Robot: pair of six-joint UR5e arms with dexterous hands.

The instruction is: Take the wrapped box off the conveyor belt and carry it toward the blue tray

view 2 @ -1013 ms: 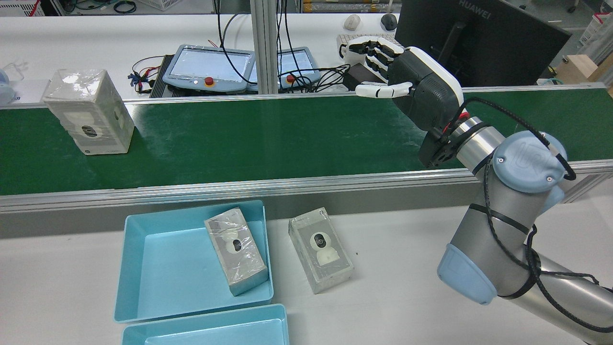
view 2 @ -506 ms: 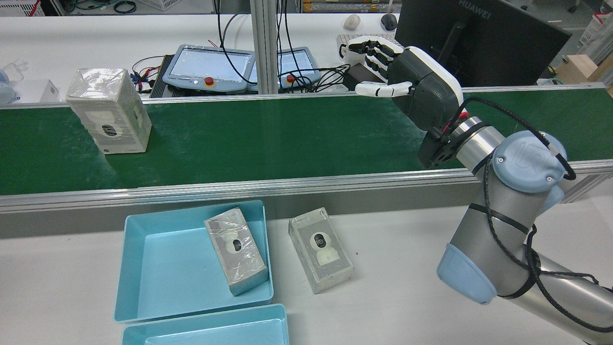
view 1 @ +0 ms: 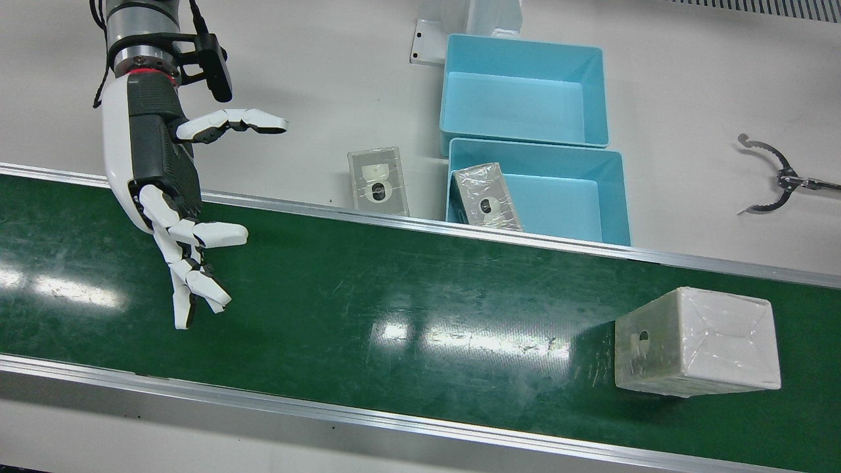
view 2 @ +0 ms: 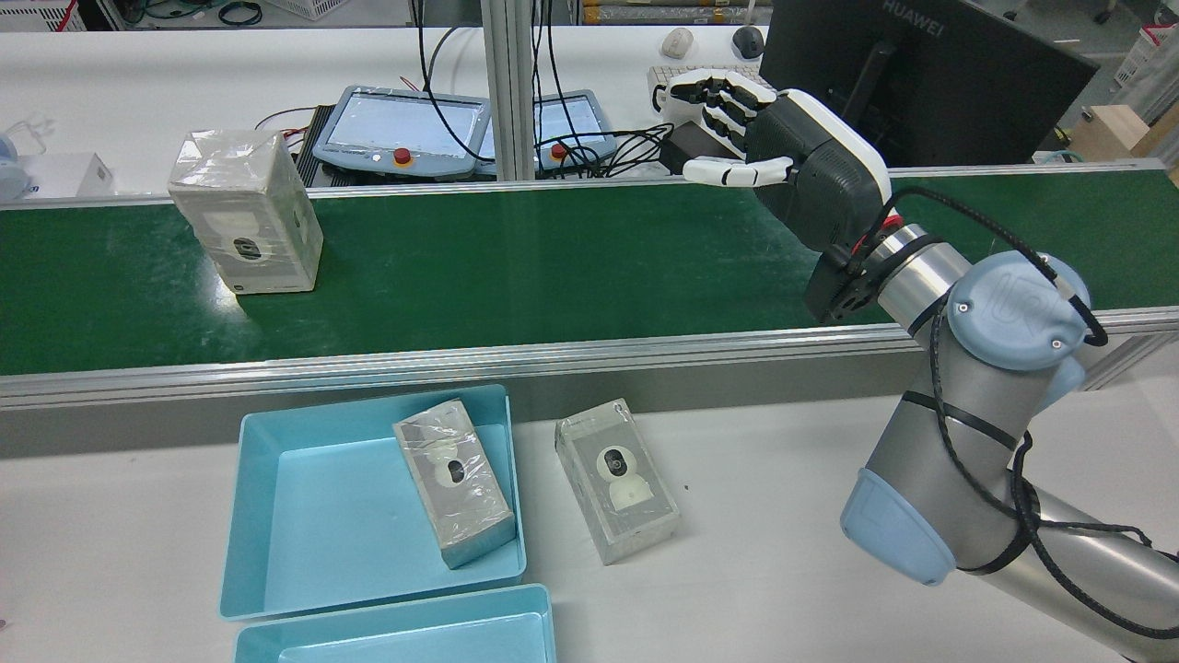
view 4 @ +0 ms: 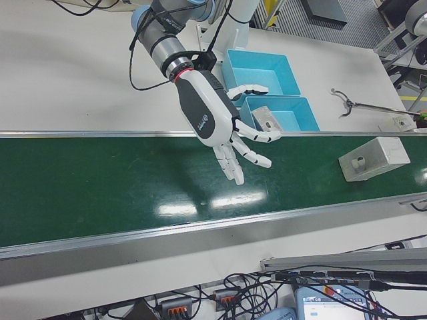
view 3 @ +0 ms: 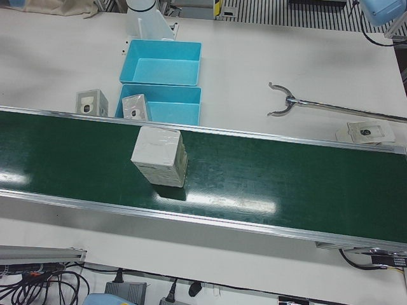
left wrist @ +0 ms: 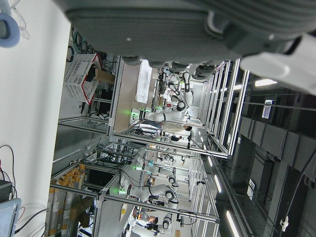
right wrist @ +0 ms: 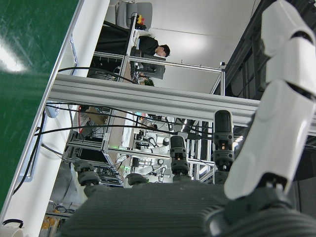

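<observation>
The wrapped box (view 2: 247,212) stands upright on the green conveyor belt (view 2: 553,267), at the left in the rear view, untouched. It also shows as the wrapped box (view 1: 696,341) in the front view and the wrapped box (view 3: 159,155) in the left-front view. My right hand (view 2: 783,152) hovers open over the belt far to the box's right, fingers spread, holding nothing; the same right hand (view 1: 164,177) is at the left of the front view. The blue tray (view 2: 295,525) lies on the white table before the belt. The left hand view shows only the edge of my left hand (left wrist: 197,24).
One wrapped box (view 2: 454,481) leans in the blue tray and another (view 2: 616,479) lies on the table beside it. A second blue tray (view 2: 396,635) sits nearer the robot. A reacher tool (view 1: 769,177) lies on the table. Teach pendants (view 2: 401,124) and a monitor (view 2: 921,83) stand beyond the belt.
The wrapped box has travelled to the right along the belt in the rear view, closer to my right hand. The right arm and hand have stayed still.
</observation>
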